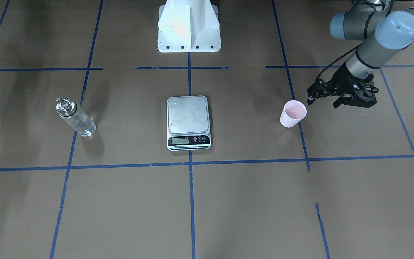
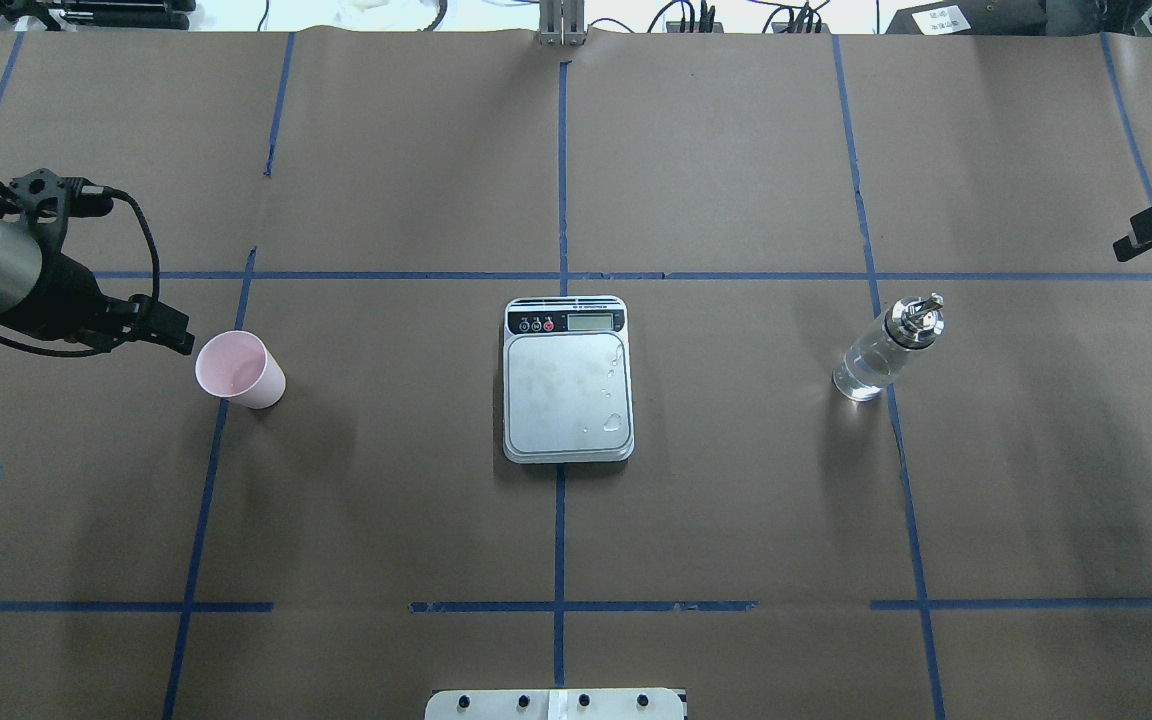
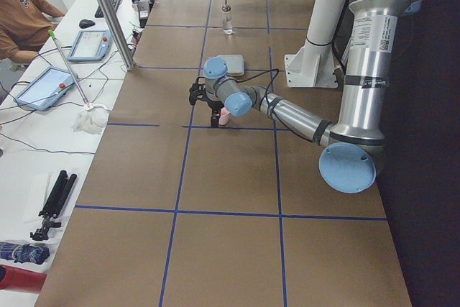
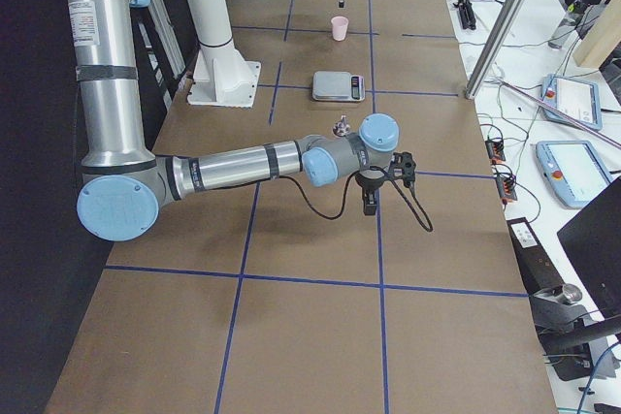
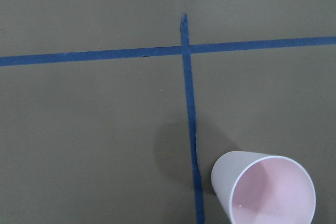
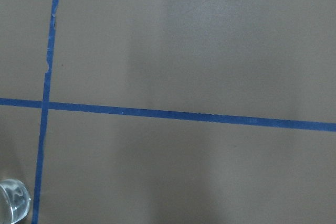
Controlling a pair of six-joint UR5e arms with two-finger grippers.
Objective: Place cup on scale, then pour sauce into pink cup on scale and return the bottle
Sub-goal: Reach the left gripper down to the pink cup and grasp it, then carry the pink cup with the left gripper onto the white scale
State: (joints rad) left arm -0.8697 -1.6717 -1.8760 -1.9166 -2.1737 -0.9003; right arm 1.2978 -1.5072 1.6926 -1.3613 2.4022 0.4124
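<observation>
Overhead exterior: brown paper worktop (image 2: 736,500), gridded with blue tape (image 2: 560,200). Digital kitchen scale (image 2: 568,380) sits at centre, straddling the middle tape line, its black display strip on the far side from the robot. A few water droplets lie on the silver platform, right half.

Pink cup (image 2: 239,369) stands upright on the worktop, well left of the scale and just right of a tape line. Mouth open; the left wrist view shows a dry, bare pink inside.

Left pincer (image 2: 181,342) hangs just beside the cup on its left and points down. No contact seen. In the front-facing view its two dark prongs stand apart with a gap between them, and they hold nothing.

Glass bottle (image 2: 886,350) stands upright, well right of the scale, against a tape line, with its metal collar and pour spout on top. Clear sauce (image 2: 861,375) shows through the lower glass. The right wrist view catches only a curve of the glass in its lower left corner.

Right pincer (image 2: 1131,243) is at the far right edge, well apart from the bottle and over bare paper. Only a dark sliver shows, but the prongs are apart.

White robot pedestal (image 1: 189,28) stands at the robot's edge of the worktop, in line with the scale.
</observation>
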